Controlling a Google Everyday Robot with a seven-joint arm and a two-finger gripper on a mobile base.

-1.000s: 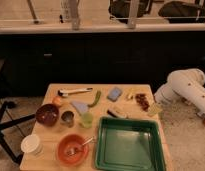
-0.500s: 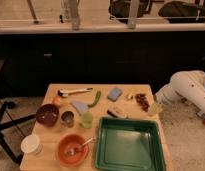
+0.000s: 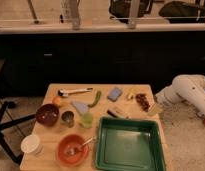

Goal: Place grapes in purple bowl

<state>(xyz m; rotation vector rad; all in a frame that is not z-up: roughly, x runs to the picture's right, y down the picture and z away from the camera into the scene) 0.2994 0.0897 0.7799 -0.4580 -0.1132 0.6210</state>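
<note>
The grapes (image 3: 142, 100), a small dark reddish cluster, lie near the right edge of the wooden table (image 3: 52, 131). The purple bowl (image 3: 47, 114) stands at the table's left side, dark and round. My gripper (image 3: 155, 108) hovers at the table's right edge, just right of and slightly nearer than the grapes, open with nothing in it. Its white arm (image 3: 190, 90) reaches in from the right.
A green tray (image 3: 102, 150) fills the front right. An orange-red bowl with a utensil (image 3: 72, 148), a white cup (image 3: 31, 145), a metal cup (image 3: 67, 118) and a green cup (image 3: 86, 120) stand front left. An orange fruit (image 3: 57, 101), blue sponge (image 3: 114, 93) and green vegetable (image 3: 96, 98) lie behind.
The arm has drifted slightly right and down, with the gripper staying close to the grapes. Nothing on the table has moved.
</note>
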